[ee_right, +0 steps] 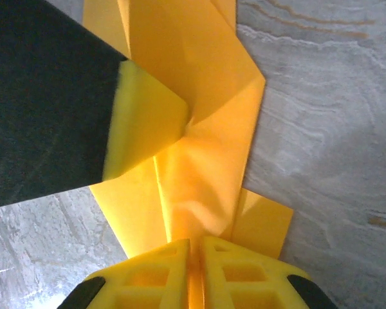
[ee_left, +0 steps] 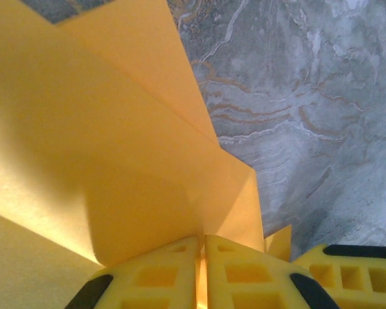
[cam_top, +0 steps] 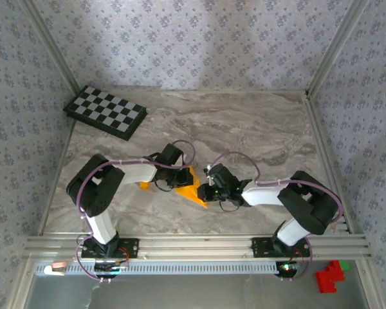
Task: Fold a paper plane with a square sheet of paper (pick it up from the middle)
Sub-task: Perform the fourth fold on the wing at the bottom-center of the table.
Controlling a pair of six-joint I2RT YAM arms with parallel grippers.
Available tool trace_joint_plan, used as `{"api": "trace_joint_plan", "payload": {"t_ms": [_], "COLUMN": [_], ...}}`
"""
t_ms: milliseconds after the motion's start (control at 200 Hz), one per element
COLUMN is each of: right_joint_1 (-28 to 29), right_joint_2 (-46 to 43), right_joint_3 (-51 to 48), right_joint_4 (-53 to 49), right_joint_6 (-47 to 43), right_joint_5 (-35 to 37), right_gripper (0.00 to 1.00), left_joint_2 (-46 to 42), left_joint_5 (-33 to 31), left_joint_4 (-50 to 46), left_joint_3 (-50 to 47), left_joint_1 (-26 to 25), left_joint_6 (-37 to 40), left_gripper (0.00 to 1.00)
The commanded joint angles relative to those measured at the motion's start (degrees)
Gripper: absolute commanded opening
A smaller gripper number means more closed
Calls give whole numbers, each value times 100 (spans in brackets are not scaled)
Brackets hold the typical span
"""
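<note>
The square sheet of paper (ee_left: 116, 161) is thin, matt orange-yellow paper. It is smooth where it lies flat and softly crumpled close to your right gripper (ee_right: 194, 254). That gripper's fingers (ee_right: 244, 273) are moulded yellow plastic with a matt finish, recessed pockets and black corner inserts, and your left gripper (ee_left: 202, 264) is made the same way. Your table (cam_top: 257, 122) has a grey-brown marble-patterned top, smooth with a faint sheen. The rail (cam_top: 193, 244) along its near edge looks like brushed metal. The white arm links (cam_top: 265, 192) look like smooth plastic, and the joints are matt black. The checkered board (cam_top: 106, 112) is flat, matt black and white. The walls (cam_top: 180, 38) carry a matt printed pattern.
</note>
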Motion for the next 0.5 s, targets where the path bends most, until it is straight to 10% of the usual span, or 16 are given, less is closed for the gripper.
{"api": "trace_joint_plan", "payload": {"t_ms": [0,495], "right_joint_1": [-73,85], "right_joint_2": [86,-649], "right_joint_3": [-112,137], "right_joint_4": [-142,-618], "right_joint_6": [-107,-363], "right_joint_5": [16,50], "right_gripper": [14,14], "left_joint_2": [162,191], "left_joint_5": [-138,-160], "left_joint_4": [-214,-277], "left_joint_3": [-45,-10], "left_joint_1": [17,23], "left_joint_6": [129,173], "left_gripper": [12,12]}}
